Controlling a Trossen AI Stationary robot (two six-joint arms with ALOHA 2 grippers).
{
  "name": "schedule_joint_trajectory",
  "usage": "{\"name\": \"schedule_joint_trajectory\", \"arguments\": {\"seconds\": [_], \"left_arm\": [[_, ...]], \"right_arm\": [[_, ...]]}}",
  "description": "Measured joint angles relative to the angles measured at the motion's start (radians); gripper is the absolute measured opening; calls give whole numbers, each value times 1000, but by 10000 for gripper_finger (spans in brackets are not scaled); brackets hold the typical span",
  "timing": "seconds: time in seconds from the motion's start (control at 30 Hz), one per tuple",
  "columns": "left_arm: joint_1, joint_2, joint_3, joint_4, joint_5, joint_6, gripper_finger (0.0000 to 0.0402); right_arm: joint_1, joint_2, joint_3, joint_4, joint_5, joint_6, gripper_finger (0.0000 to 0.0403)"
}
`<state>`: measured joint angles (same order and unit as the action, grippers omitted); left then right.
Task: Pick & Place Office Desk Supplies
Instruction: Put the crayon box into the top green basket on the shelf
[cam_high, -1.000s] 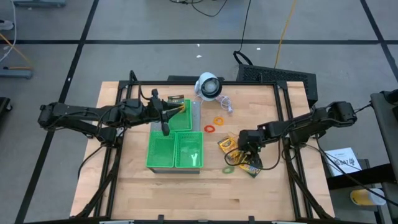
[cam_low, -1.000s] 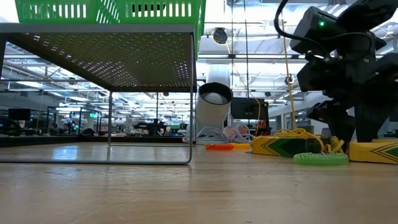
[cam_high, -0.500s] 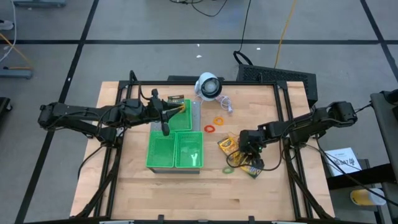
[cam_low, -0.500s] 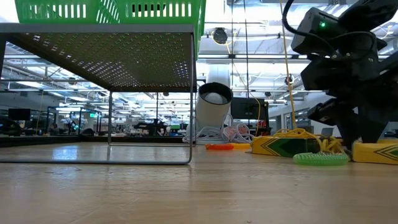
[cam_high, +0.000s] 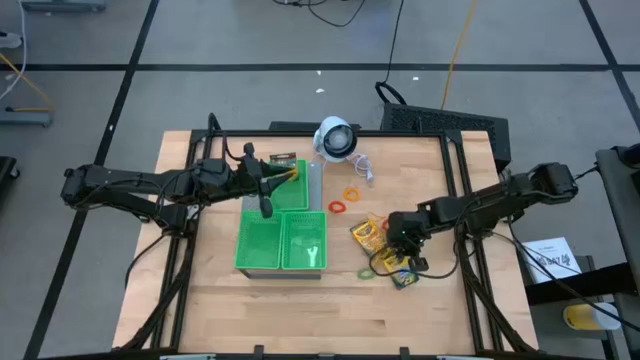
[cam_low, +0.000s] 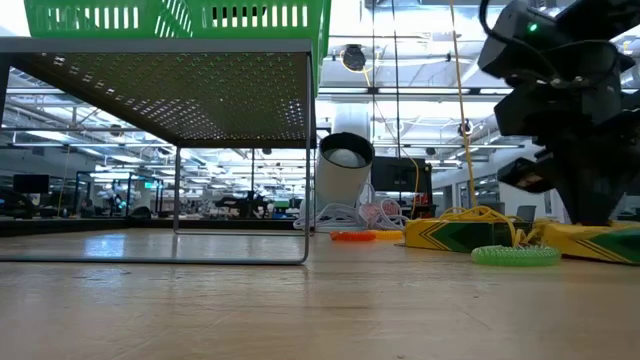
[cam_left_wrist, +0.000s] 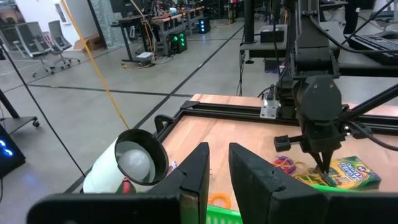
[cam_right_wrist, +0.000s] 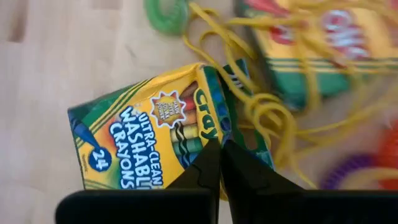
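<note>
Two glossy cardboard crayon boxes lie loose on the wood right of the green mesh trays, tangled with thin yellow rubber bands; a third box sits far, by the idle, nearly closed left gripper. Right gripper is pinched shut at the near box, whether gripping it I cannot tell. Most sorting seems left.

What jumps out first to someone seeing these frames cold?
The green trays at mid-table, bright against the wood. To their right, a yellow tangle of rubber bands and crayon boxes, where the right gripper is down with its fingers shut at the edge of one crayon box. The left gripper is by the trays' far end, near a white round device at the table's back edge.
</note>
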<state>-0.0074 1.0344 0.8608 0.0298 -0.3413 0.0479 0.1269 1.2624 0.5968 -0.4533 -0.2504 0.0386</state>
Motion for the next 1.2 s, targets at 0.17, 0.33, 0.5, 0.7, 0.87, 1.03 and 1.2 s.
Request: {"name": "schedule_joint_trajectory", "arguments": {"seconds": [0.17,0.33,0.5,0.7,0.87,1.03,1.2], "left_arm": [[0,0,0,26,0,0,72],[0,0,0,57,0,0,72],[0,0,0,97,0,-39,72],[0,3,0,136,0,-117,72],[0,48,-1,202,2,-164,72],[-5,123,0,281,3,-159,73],[-29,208,60,282,4,-129,111]], "right_arm": [[38,-101,17,-12,115,24,0],[86,-210,26,-5,258,51,0],[143,-294,28,-2,401,56,0],[204,-342,29,47,625,-3,0],[223,-340,29,183,729,-123,0],[236,-321,30,308,780,-233,0],[243,-306,30,383,855,-307,0]]}}
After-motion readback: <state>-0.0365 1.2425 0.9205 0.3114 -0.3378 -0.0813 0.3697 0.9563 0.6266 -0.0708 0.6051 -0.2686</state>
